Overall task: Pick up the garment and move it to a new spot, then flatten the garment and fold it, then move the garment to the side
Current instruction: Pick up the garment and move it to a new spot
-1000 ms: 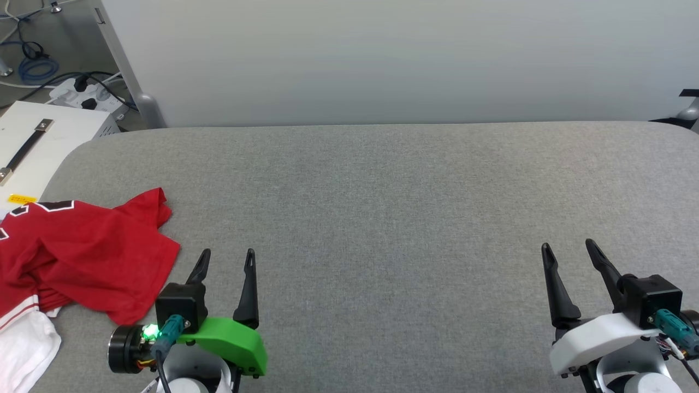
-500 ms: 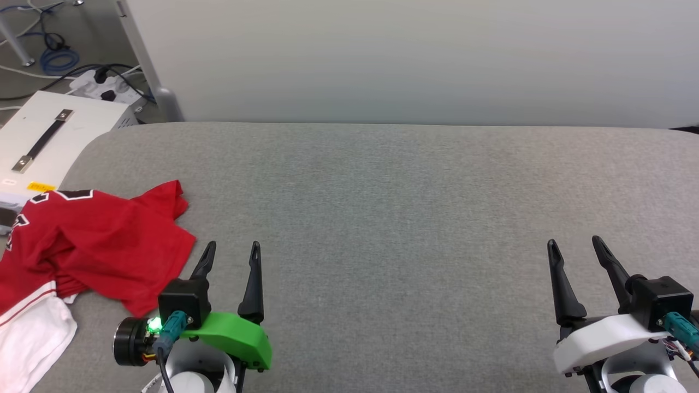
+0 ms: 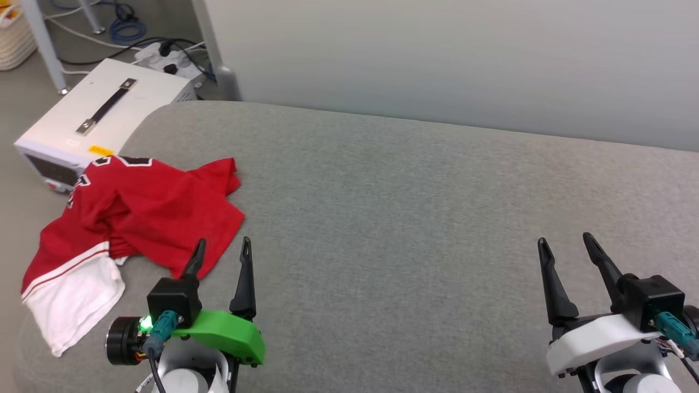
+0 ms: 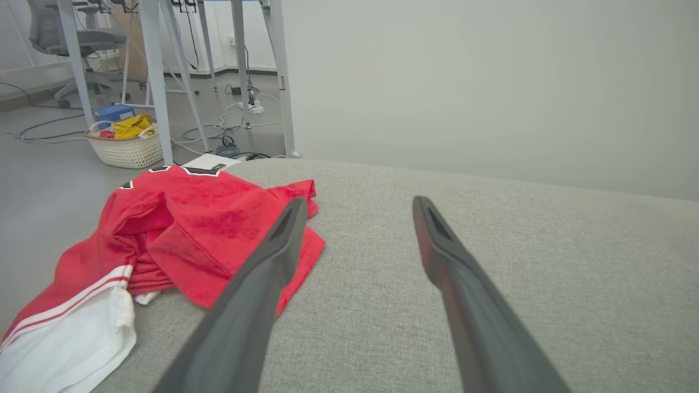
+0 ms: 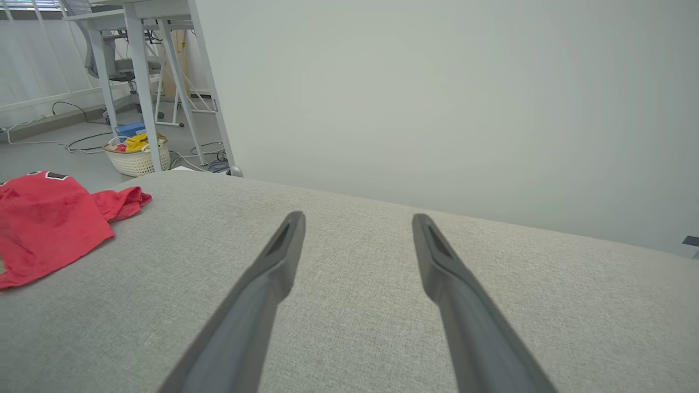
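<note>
Black-fingered left gripper (image 3: 224, 240) wears a green shell (image 3: 229, 336); right gripper (image 3: 564, 239), white.

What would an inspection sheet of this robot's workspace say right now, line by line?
Surface: grey fabric-covered table, smooth.
Job's things: red jersey with a white sleeve, crumpled at the table's left end, not yet picked up.
Clutter: nothing seen.
Grippers: left gripper open, by the jersey's near edge, holding nothing; right gripper open over bare fabric at the right, holding nothing.
Cables: coiled blue cable and a power strip with plugs, on the floor beyond the left end.
Surroundings: white box with a strap handle beside the table; pale partition behind; basket holding yellow cloth on the floor.
</note>
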